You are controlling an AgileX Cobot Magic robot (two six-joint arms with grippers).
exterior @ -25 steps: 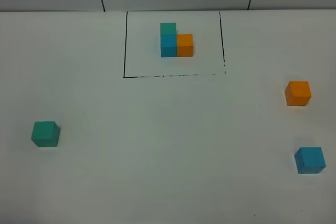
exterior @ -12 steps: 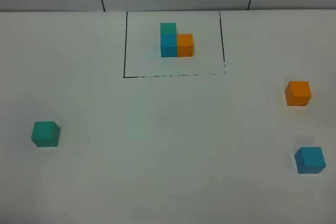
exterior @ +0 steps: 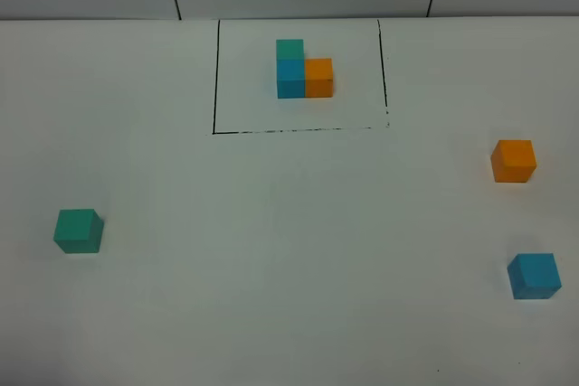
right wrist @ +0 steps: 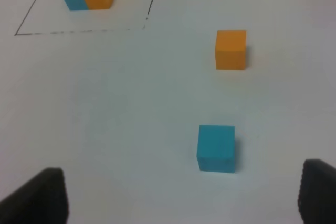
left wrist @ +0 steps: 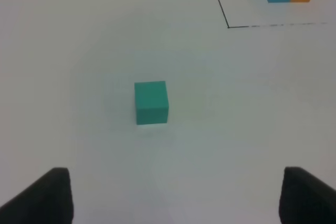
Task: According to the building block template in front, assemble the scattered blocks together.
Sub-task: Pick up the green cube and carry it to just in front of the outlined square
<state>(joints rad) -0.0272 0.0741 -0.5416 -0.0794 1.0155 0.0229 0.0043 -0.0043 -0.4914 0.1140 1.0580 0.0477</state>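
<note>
Left end effector [left wrist: 174, 174] spread; teal cube [left wrist: 151, 102] apart.

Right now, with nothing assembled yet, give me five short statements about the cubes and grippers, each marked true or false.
1. The loose teal-green cube lies alone on the table's left; the loose orange cube and loose blue cube lie on the right. True.
2. The loose orange cube touches the loose blue cube. False: they lie apart, the orange one nearer the template.
3. Inside the black outline, the template has its blue cube touching both the teal-green and the orange one. True.
4. One loose cube lies inside the black outline. False: all three lie outside it.
5. The left gripper and right gripper are open and hold nothing. True.
</note>
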